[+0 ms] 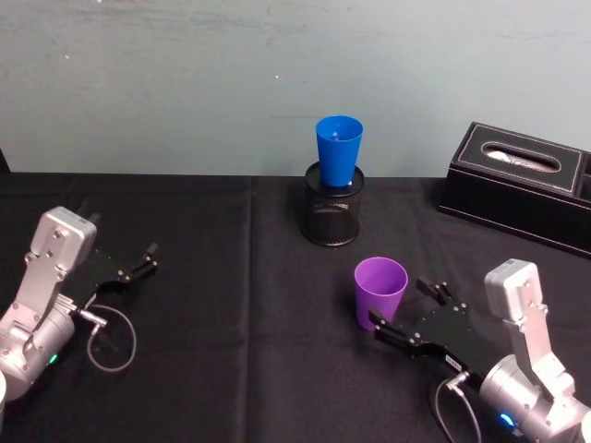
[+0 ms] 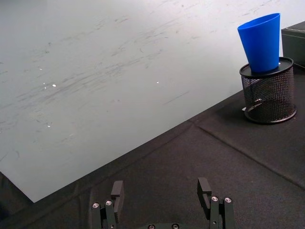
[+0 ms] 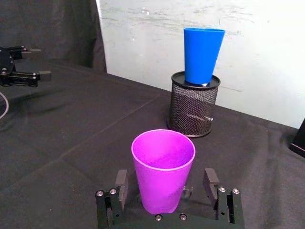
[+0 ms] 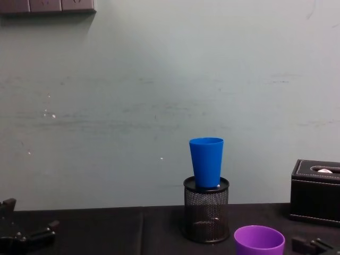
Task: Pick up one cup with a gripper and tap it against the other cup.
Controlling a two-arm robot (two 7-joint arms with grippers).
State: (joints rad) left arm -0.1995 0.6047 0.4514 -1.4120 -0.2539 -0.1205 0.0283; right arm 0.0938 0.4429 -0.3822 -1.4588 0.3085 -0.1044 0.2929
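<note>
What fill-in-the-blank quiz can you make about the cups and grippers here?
The blue cup stands ____ on the upturned mesh holder.
The right gripper is ____ around the purple cup.
The left gripper holds ____.
Missing words: upright; open; nothing.

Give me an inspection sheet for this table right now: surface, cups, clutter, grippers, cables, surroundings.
Surface: black cloth, creased, no spills seen.
Job's things: purple plastic tumbler upright on the cloth; bright blue plastic tumbler upright, standing on the upturned black wire-mesh pen holder.
Clutter: black tissue box at far right.
Grippers: right gripper open, fingers either side of the purple tumbler, gaps showing; left gripper open, idle at left.
Cables: looped cable beside the left arm; another at the right wrist.
Surroundings: pale scuffed wall behind.
</note>
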